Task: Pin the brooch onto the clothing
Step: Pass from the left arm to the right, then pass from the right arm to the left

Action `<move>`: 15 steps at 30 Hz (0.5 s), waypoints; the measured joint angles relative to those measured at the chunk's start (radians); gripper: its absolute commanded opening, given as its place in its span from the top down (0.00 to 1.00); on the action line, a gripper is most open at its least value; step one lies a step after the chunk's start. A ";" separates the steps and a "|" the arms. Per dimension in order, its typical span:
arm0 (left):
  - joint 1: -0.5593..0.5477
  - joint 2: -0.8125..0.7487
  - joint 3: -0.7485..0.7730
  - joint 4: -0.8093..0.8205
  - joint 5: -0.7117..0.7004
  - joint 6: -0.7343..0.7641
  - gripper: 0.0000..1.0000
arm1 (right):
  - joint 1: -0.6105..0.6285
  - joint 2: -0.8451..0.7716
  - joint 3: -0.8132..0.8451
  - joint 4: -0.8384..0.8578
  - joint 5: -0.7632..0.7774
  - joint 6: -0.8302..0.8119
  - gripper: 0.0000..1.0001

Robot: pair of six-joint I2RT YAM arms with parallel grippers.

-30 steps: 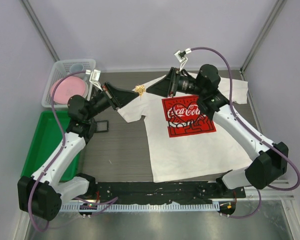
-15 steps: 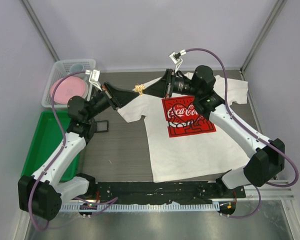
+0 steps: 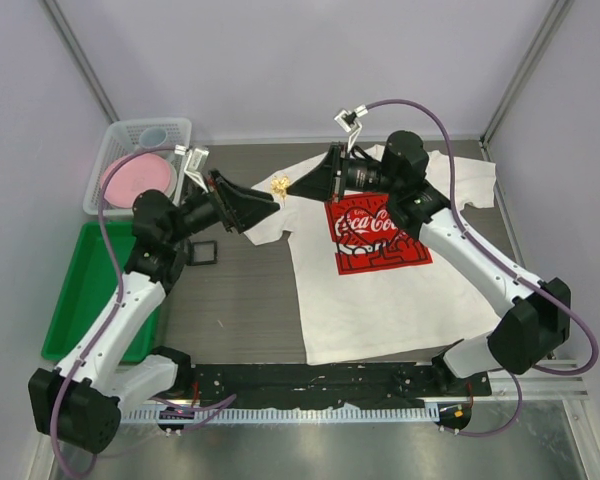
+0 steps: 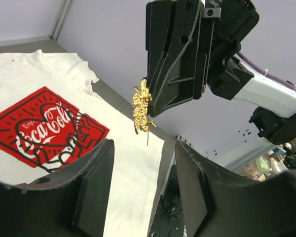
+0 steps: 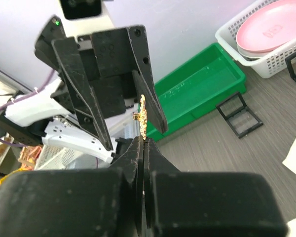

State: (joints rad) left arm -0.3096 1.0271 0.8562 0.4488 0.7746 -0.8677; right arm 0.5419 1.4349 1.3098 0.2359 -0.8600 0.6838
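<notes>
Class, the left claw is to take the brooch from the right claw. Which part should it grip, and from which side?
Probably the brooch's broad gold body, coming head-on from the side opposite the right claw. That claw is shut on one edge, so the rest of the body hangs free facing the open left claw. Avoid the thin pin sticking out; it needs to stay free.
</notes>
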 measured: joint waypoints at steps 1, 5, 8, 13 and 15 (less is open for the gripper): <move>0.002 -0.014 0.018 -0.074 0.019 0.061 0.40 | 0.000 -0.003 0.001 -0.023 -0.005 -0.027 0.99; 0.022 0.004 0.237 -0.489 0.104 0.438 0.30 | 0.000 -0.033 0.011 -0.154 -0.036 -0.164 0.99; 0.025 0.069 0.474 -0.865 0.135 0.761 0.15 | 0.000 -0.067 0.011 -0.246 -0.053 -0.269 0.99; 0.026 0.185 0.667 -1.232 0.098 0.970 0.14 | 0.000 -0.100 0.011 -0.356 -0.076 -0.407 0.99; 0.029 0.210 0.668 -1.305 0.118 1.009 0.18 | 0.003 -0.101 0.011 -0.386 -0.083 -0.449 0.99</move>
State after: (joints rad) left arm -0.2810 1.2369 1.5242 -0.8562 0.8925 0.1413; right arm 0.5449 1.3342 1.3209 -0.1501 -0.9428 0.2348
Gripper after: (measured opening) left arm 0.862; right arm 0.016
